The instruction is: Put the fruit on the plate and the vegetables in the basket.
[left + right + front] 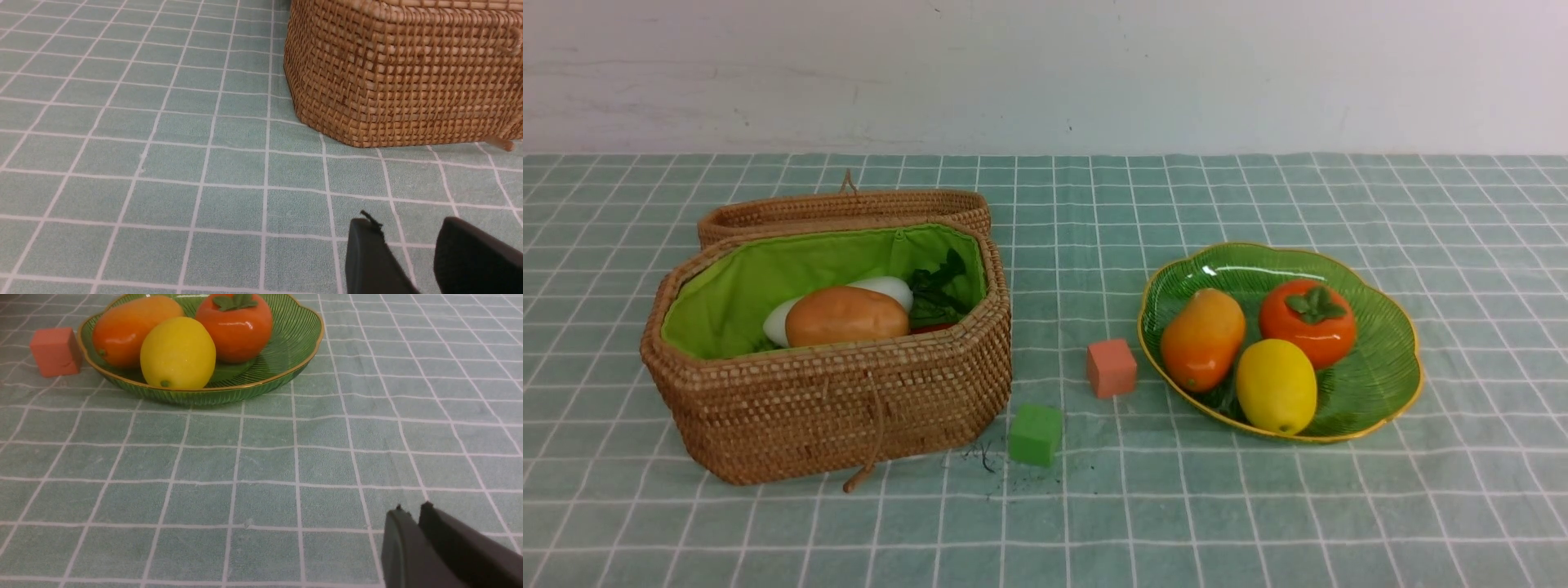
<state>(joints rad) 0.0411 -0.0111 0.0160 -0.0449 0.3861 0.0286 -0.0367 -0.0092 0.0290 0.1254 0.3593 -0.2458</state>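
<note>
While both arms sit low near the tablecloth (163, 163), neither claw holds anything. Seen from its wrist camera, the left gripper (408, 234) shows two black fingers parted with an empty gap, near the outside wall of the basket (408, 81). Seen from its own wrist, the right gripper (412, 512) has its dark fingers nearly pressed together on nothing, well short of the plate (253, 386).

Judging by how things lie, the sorting looks finished. The main risk would come from any further arm movement — a low sweep could nudge the light basket, tip the shallow plate, or set the round fruit rolling over its rim.

Outward from the claws: the basket is octagonal, tightly woven tan wicker with a bright green cloth lining, its lid folded behind. Inside rest a lumpy brownish-orange potato (846, 316) and a smooth white radish (890, 288) with dark leaves. A purple piece cannot be made out. The plate is ribbed green glass with a wavy gold edge; on it sit a matte yellow lemon (1276, 385), an orange-yellow mango (1202, 338) and a glossy persimmon (1308, 322) — all touching or nearly so. Between basket and plate lie a salmon cube (1112, 368) and a green cube (1036, 434).
</note>
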